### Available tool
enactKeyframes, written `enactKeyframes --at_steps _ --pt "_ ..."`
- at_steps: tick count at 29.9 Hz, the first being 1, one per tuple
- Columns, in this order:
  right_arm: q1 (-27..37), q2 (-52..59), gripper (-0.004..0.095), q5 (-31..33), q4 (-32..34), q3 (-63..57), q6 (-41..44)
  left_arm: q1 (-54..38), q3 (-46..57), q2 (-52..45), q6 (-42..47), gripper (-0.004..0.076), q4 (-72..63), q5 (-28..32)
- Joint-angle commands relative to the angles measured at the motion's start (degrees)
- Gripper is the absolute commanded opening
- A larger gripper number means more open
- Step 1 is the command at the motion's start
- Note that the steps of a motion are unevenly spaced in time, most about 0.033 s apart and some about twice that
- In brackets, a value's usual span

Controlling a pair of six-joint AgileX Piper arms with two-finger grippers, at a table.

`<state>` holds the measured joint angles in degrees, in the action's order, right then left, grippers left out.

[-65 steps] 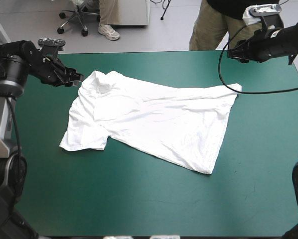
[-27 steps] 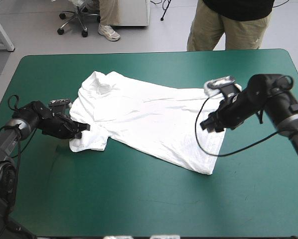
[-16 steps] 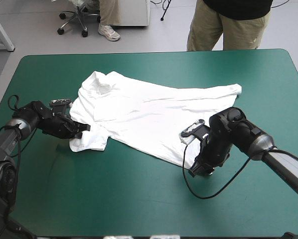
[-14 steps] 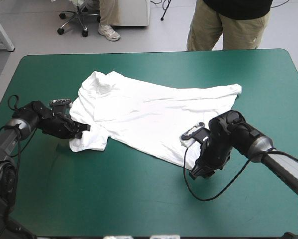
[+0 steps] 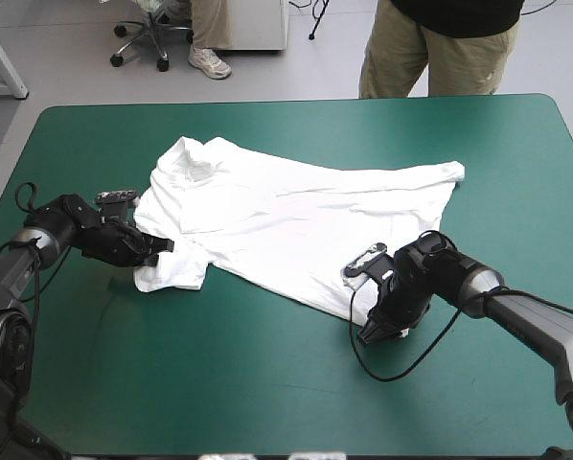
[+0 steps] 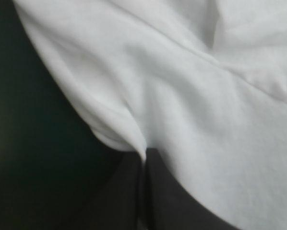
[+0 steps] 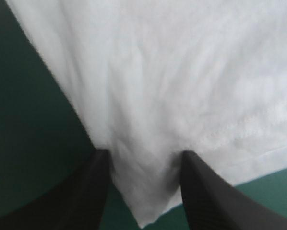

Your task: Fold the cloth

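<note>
White short-sleeved T-shirt [image 5: 296, 225], spread flat, lightly wrinkled, askew on the teal-green cover [image 5: 267, 393], collar far left

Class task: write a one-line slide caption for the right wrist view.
The open right tool straddles the hem corner of the white T-shirt lying on the teal-green cover.
</note>
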<state>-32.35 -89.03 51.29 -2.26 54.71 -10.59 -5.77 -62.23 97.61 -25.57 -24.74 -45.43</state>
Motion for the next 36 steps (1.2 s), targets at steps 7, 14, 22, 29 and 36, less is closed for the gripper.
enactKeyframes --at_steps 7,14,22,29,36 --pt "0.1 -2.9 -0.0021 3.6 0.2 -0.1 0.4 0.6 -0.5 -1.3 0.1 -0.0009 -1.6 -2.0" --pt "0.1 3.1 0.0002 4.1 0.6 1.5 1.6 0.6 -2.6 -6.1 0.1 -0.0009 -1.8 -4.6" --pt "0.2 18.9 0.0001 7.8 4.7 20.0 3.7 0.6 -16.2 -17.0 0.1 -0.0009 -6.0 -10.8" --pt "0.2 22.1 -0.0006 8.5 12.8 42.0 4.6 0.6 -35.8 -24.1 0.4 -0.0009 -9.1 -11.9" --pt "0.2 22.0 -0.0017 8.7 13.2 59.9 0.9 0.6 -60.9 -24.7 1.7 -0.0009 -8.0 -13.6"
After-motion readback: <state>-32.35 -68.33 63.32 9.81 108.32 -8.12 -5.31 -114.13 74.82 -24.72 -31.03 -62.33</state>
